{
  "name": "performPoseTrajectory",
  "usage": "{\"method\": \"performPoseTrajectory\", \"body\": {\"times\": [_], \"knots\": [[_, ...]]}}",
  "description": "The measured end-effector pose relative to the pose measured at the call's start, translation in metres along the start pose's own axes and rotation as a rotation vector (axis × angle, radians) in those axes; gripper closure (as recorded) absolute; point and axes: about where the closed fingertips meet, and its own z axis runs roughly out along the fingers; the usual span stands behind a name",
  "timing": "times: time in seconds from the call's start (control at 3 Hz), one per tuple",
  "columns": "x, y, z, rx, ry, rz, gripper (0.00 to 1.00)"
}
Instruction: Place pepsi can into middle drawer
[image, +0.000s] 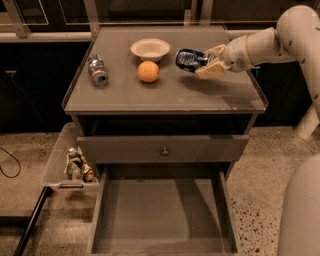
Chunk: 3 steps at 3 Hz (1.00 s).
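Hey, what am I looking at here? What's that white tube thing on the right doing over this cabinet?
That white tube is a robot arm, seen by one camera looking down at a cabinet's front. Its gripper is above the right side of the cabinet top, jaws closed on the pepsi can, held sideways. Also on top: a bowl, an orange and a silver can lying down. Below, the middle drawer is pulled open; that's where the can should go. A clear bin of small items sits at the left.

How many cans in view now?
2. A silver-grey can lies left on the grey tabletop; a dark blue pepsi can is gripped by the end effector at right. Clear plastic bin: contents unclear.
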Motion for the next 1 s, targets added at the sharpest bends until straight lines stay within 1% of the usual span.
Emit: {"method": "performPoseTrajectory", "body": {"times": [0.33,0.67,1.0], "knots": [[-0.006,0.021,-0.018,-0.012,0.045,-0.068,1.0],[-0.002,0.053,-0.041,-0.024,0.089,-0.129,1.0],[0.007,0.098,-0.061,-0.051,0.121,-0.169,1.0]]}}
